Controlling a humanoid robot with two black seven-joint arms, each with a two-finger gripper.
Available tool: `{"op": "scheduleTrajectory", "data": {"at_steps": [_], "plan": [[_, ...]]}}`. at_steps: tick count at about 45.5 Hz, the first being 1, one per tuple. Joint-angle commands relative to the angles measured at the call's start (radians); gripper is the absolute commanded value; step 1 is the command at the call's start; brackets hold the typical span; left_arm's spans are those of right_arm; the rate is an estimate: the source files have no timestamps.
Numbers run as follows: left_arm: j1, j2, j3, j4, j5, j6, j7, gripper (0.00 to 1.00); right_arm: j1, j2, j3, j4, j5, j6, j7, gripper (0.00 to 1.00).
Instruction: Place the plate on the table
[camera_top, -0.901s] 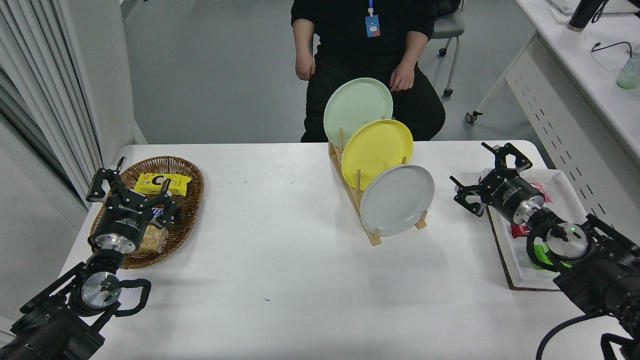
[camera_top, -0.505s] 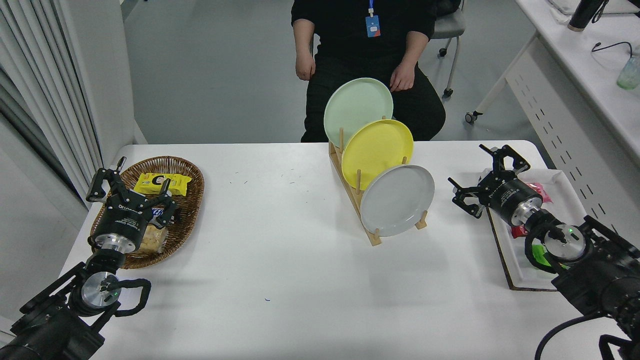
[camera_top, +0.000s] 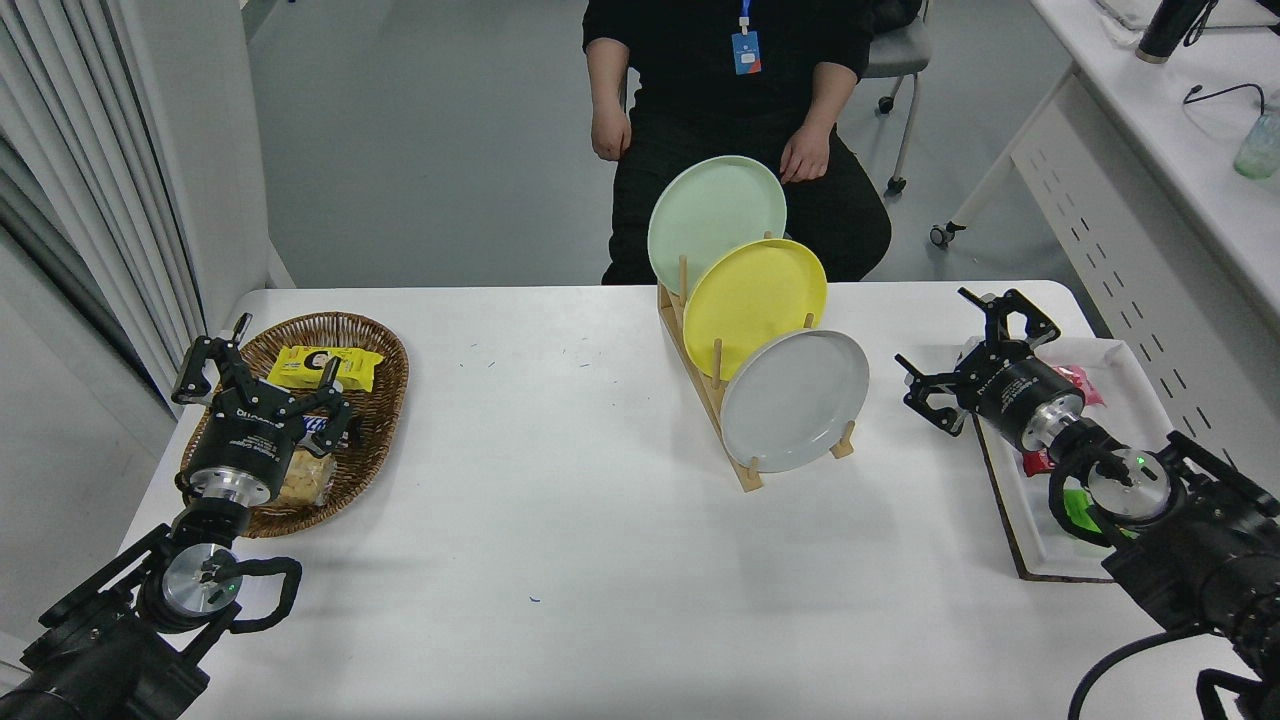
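Observation:
The pale grey plate (camera_top: 795, 400) stands on edge in the front slot of a wooden rack (camera_top: 712, 400) on the white table (camera_top: 560, 520). A yellow plate (camera_top: 755, 295) and a mint green plate (camera_top: 715, 220) stand behind it in the same rack. My right gripper (camera_top: 968, 345) is open and empty, a short way to the right of the grey plate and apart from it. My left gripper (camera_top: 255, 365) is open and parked over a wicker basket at the lower left.
The wicker basket (camera_top: 385, 420) with snack packets sits at the left. A white tray (camera_top: 1130, 380) with snack packets lies at the right edge under my right arm. A person in black (camera_top: 735, 110) sits at the far side, hands on lap.
My right gripper has not moved. The plates and the left arm have not moved.

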Motion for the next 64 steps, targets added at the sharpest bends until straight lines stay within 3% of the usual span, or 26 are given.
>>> {"op": "scheduleTrajectory", "data": {"at_steps": [1,64], "plan": [[0.000,0.000,0.000,0.000,0.000,0.000,0.000,0.98,0.009,0.000,-0.004,-0.001,0.000,-0.001,0.000,0.99],[0.000,0.000,0.000,0.000,0.000,0.000,0.000,0.98,-0.037,-0.017,-0.072,0.128,-0.006,0.006,-0.006,0.99]]}}
